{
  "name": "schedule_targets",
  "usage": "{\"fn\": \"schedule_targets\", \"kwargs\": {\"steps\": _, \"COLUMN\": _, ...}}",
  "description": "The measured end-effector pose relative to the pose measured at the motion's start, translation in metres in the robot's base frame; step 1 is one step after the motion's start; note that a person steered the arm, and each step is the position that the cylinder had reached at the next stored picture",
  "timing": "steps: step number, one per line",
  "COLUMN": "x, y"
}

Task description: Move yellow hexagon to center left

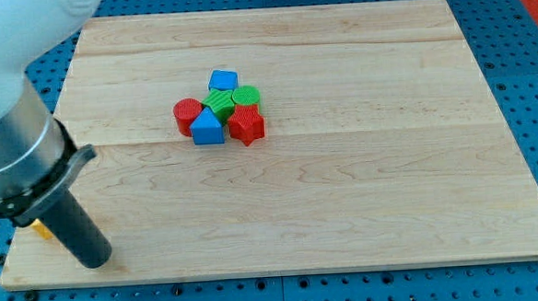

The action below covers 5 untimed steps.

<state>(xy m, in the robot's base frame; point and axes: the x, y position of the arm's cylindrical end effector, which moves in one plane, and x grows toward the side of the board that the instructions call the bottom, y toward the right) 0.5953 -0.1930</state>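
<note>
The table [363, 192] was a pale wooden board lying on a blue perforated base [532, 72]. The arm's tool was a straight dark rod [75, 230], a rod with no jaws to open or close, and it gripped nothing. It slanted down from a grey cylindrical body [15, 150] at the view's left. The tip [97, 262] rested on the table at about 8 o'clock from the board's middle, near the lower left corner.

The yellow block [42, 230] showed only as a small sliver at 9 o'clock from the tip, just beside the rod and mostly hidden behind it; its shape could not be made out, nor whether the rod touched it.

The other blocks sat bunched together at about 11 o'clock from the board's middle, well apart from the tip. A blue cube [223, 80] lay at the cluster's 12 o'clock, a green block [218, 102] and a green cylinder [246, 97] just below it, a red cylinder [188, 116] at 9 o'clock, a blue triangular block [207, 128] at 6 o'clock and a red block [246, 125] at 4 o'clock.
</note>
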Motion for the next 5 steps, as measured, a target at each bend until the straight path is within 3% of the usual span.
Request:
{"fn": "schedule_targets", "kwargs": {"steps": 2, "x": -0.032, "y": 0.0}}
{"fn": "schedule_targets", "kwargs": {"steps": 3, "x": -0.014, "y": 0.001}}
{"fn": "schedule_targets", "kwargs": {"steps": 4, "x": 0.006, "y": -0.044}}
{"fn": "schedule_targets", "kwargs": {"steps": 5, "x": -0.008, "y": -0.07}}
